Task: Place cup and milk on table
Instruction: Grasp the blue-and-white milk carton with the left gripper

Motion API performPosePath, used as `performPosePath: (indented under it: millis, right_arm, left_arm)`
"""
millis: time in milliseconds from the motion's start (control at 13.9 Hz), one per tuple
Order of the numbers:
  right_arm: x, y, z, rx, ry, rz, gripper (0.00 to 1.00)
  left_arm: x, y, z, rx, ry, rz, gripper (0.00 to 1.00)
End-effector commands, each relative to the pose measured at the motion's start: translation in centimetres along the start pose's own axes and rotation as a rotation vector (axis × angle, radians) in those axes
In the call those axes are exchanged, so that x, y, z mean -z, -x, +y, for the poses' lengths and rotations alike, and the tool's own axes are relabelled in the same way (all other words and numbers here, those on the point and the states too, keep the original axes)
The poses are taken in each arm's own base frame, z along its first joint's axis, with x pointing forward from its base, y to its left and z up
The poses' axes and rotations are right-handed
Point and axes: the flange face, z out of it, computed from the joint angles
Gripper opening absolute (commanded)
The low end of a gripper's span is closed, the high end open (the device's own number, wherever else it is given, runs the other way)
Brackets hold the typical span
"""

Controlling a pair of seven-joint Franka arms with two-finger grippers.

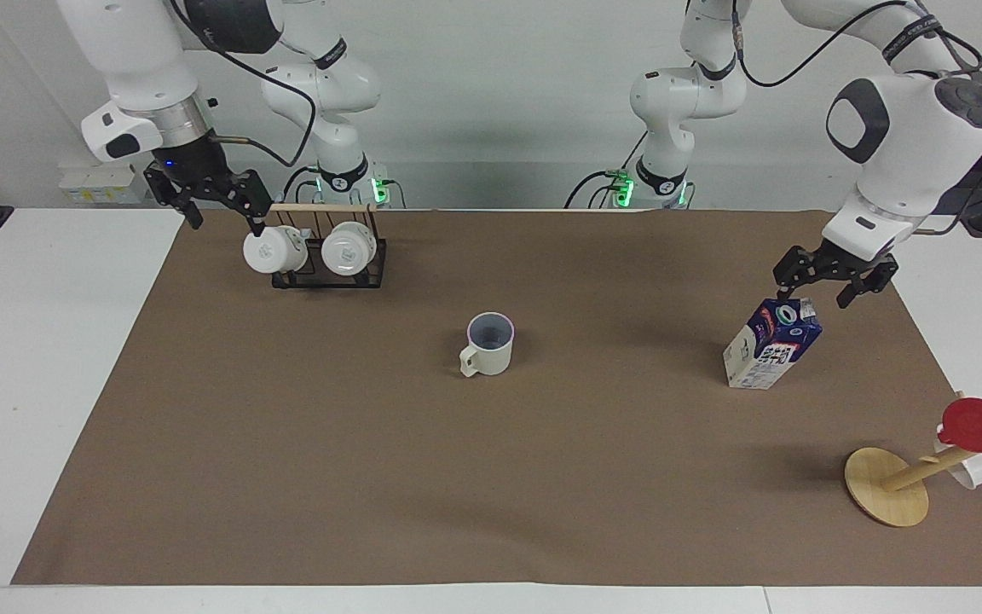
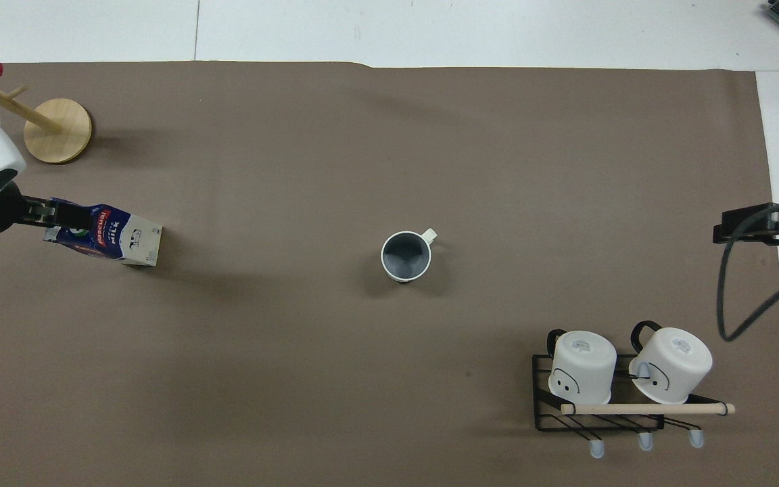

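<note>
Overhead view: the cup (image 2: 404,256) stands upright mid-sheet, mouth up, handle toward 1 o'clock. The milk (image 2: 109,237) stands toward the left arm's end of the table (image 2: 430,30), at 9 o'clock from the cup and well apart from it. The carton's long axis is vertical, and its cap and gable face away from the robots.

Both things already rest on the sheet, but the left gripper is only now coming down to grasp the carton. The left gripper (image 1: 825,278), fingers spread, hangs just over the carton's gable; whether it touches I cannot tell. For the grasp, the next move calls for a straight way down without tipping the carton.

The right gripper (image 1: 216,198), also spread and holding nothing, is moving away past the mug rack (image 2: 599,406) at 4 o'clock from the cup.
</note>
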Motion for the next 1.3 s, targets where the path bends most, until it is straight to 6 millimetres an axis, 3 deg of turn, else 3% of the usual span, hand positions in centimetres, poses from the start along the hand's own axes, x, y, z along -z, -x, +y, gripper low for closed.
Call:
performPosePath:
  millis: [0,216,288,432,576,648,936,1225]
  right_arm:
    - [2.2,-0.5,0.5,0.009,-0.012,0.008,1.00]
    - [4.7,-0.8,0.0,0.022,0.053,-0.031,1.00]
    - [5.1,-0.7,-0.3,0.026,0.054,-0.016,1.00]
    - [4.5,0.5,-0.8,0.026,0.042,-0.009,1.00]
    - [3.9,1.2,-0.9,0.030,0.032,0.040,1.00]
    - [3.8,1.1,-0.8,0.030,0.034,0.038,1.00]
    - [5.2,1.1,-0.9,0.032,0.043,0.005,1.00]
    - [6.4,1.7,-0.8,0.034,0.035,0.001,1.00]
  left_arm:
    - [-1.8,0.6,0.1,-0.006,-0.001,0.013,1.00]
    - [-3.0,0.4,0.0,-0.009,-0.001,0.014,1.00]
    - [-2.9,0.3,0.0,-0.007,-0.001,0.014,0.89]
    - [-2.9,0.4,0.1,-0.009,0.000,0.006,0.44]
    - [-2.3,0.4,0.5,-0.015,-0.001,0.014,0.20]
    - [-1.8,0.4,0.9,-0.020,0.000,0.015,0.14]
    - [0.8,-0.1,4.6,-0.057,0.000,0.011,0.13]
    - [0.9,-0.6,11.8,0.008,0.005,0.018,0.13]
